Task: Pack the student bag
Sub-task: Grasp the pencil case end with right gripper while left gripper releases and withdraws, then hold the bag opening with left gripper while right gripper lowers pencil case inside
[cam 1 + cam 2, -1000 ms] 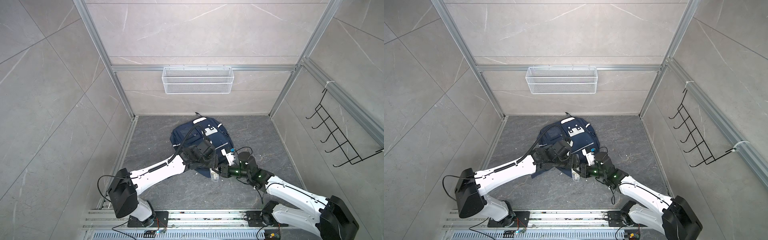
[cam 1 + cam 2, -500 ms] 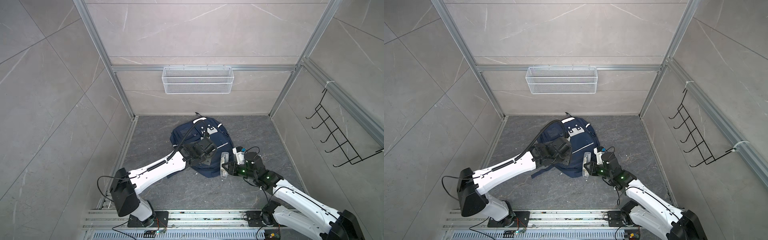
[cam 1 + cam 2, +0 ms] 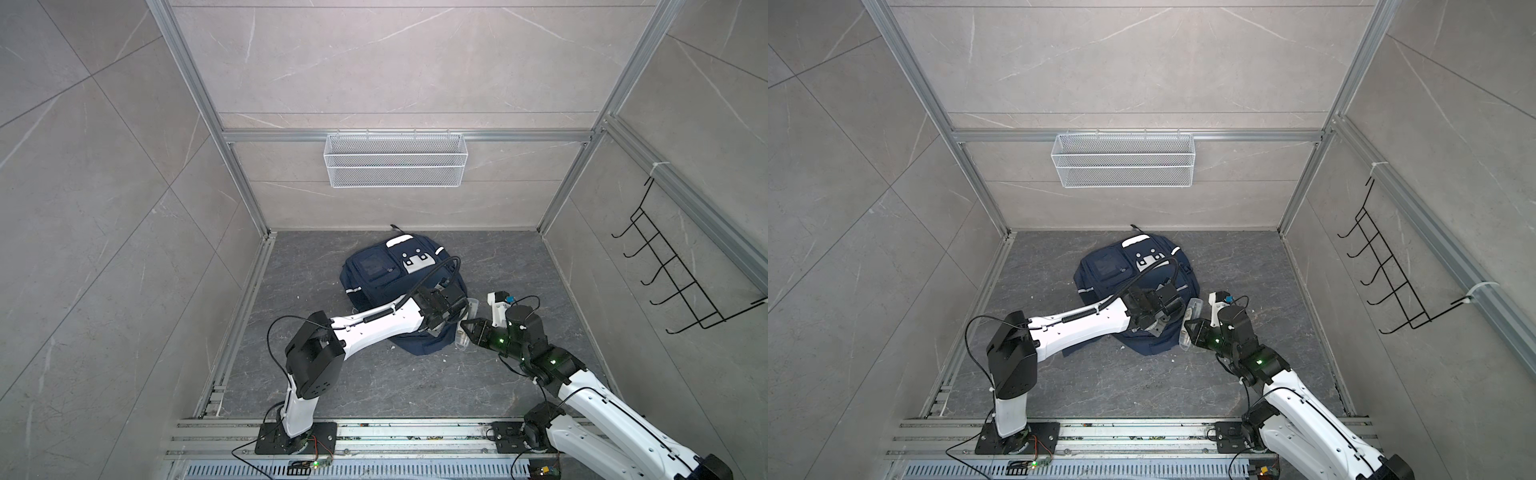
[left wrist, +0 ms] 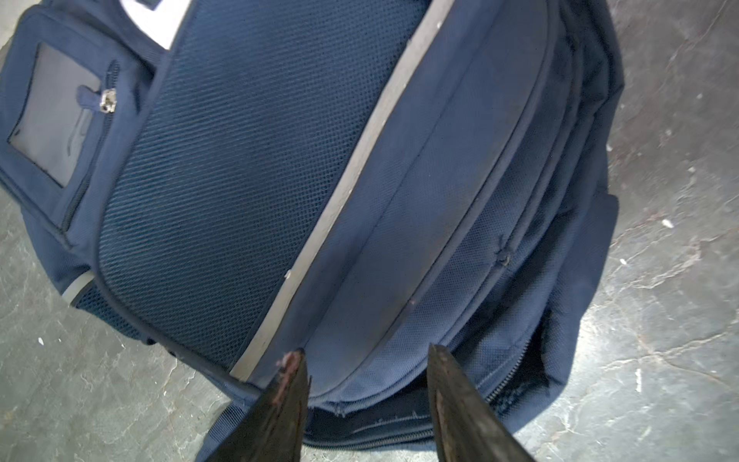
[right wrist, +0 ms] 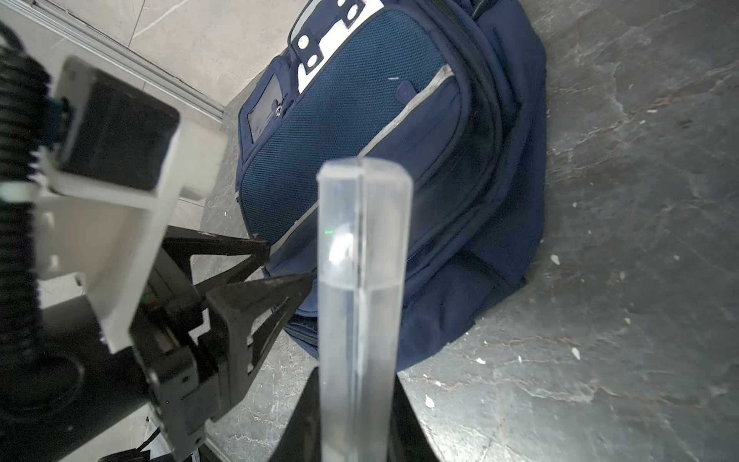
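The student bag (image 3: pixel 386 274) (image 3: pixel 1121 270) is a navy backpack lying flat on the grey floor, its white patch toward the back wall. My left gripper (image 3: pixel 449 326) (image 3: pixel 1160 328) (image 4: pixel 366 356) (image 5: pixel 288 262) is at the bag's near end. It is open, with its dark fingers either side of the front flap (image 4: pixel 360 328); a dark unzipped gap (image 4: pixel 520 380) lies beside them. My right gripper (image 3: pixel 469 332) (image 3: pixel 1190 332) (image 5: pixel 356 380) is shut on a clear plastic case (image 3: pixel 467 320) (image 3: pixel 1190 322) (image 5: pixel 364 260), held just right of the bag's edge and close to the left fingers.
A white wire basket (image 3: pixel 395 160) hangs on the back wall. A black hook rack (image 3: pixel 681 274) is on the right wall. Aluminium rails (image 3: pixel 374 432) run along the front edge. Small white flecks (image 5: pixel 430 400) dot the floor beside the bag.
The left gripper has moved toward the bag's near right edge and its jaws have narrowed. The right gripper has drawn the clear case slightly right. The bag lies as before.
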